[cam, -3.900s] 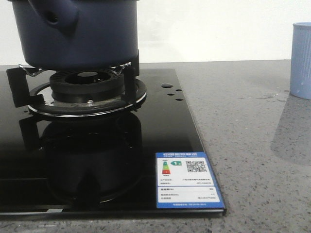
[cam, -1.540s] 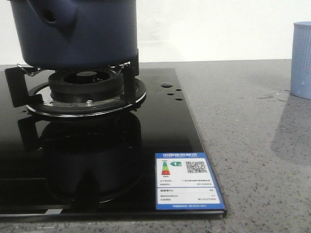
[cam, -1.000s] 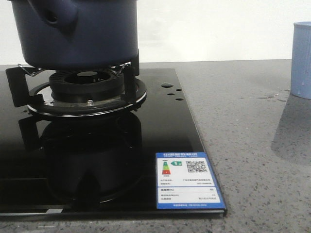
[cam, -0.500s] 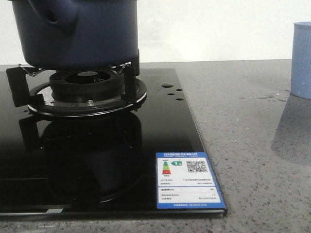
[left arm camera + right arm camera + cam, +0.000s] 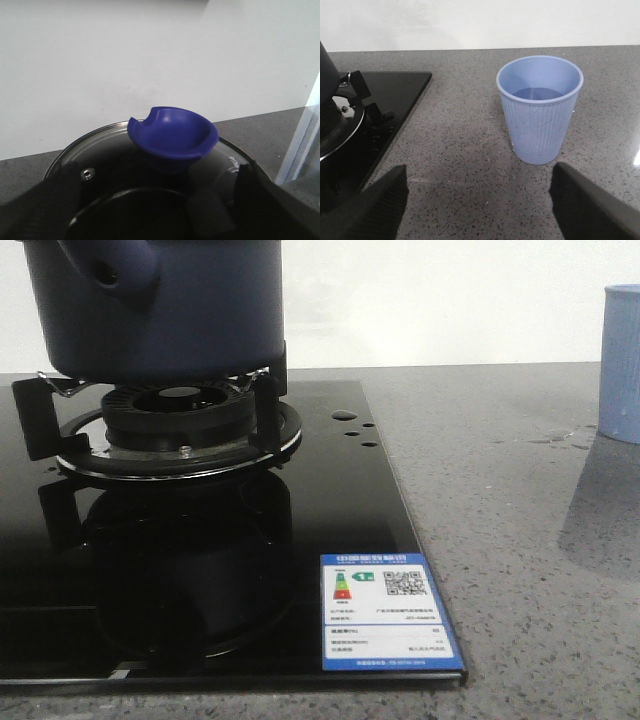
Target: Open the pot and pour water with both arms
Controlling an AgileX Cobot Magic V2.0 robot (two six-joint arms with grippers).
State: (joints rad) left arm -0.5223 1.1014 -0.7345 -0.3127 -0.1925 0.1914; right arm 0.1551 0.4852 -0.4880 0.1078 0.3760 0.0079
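**Two pincers spread, lid on, nothing gripped**

Two arms staged, neither in contact. Nearly nothing altered in the front view over the last few seconds: pot (image 5: 155, 305) seated on the burner grate (image 5: 175, 425) of the black glass hob (image 5: 330, 510) throughout, at most a slight jitter in its position; blue cup (image 5: 622, 360) likewise fixed at the far right on the grey worktop (image 5: 520, 520). No lift, no tilt.

Left wrist view: left pincer (image 5: 155, 200) held apart, dark fingers (image 5: 45, 205) flanking the glass lid (image 5: 100, 150), with the blue bowl-shaped lid knob (image 5: 172, 135) centred between and beyond them. No touch on the knob. Steam vent rivet (image 5: 88, 173) visible on the glass.

Right wrist view: right pincer (image 5: 480, 210) also apart, fingers (image 5: 367, 207) wide on either side of the cup (image 5: 539, 107), which stands upright on the worktop beside the hob and holds water (level roughly half to two-thirds up as far as visible). Cup well clear of both fingers.

Judgement: task at its opening stage. Stillness in the front view suggests only approach and alignment so far. Next step likely a descent of the left pincer onto the knob, then closure and lift; cup grasp to follow. Risk: shallow flared knob, possible slip if gripped too high on the rim.
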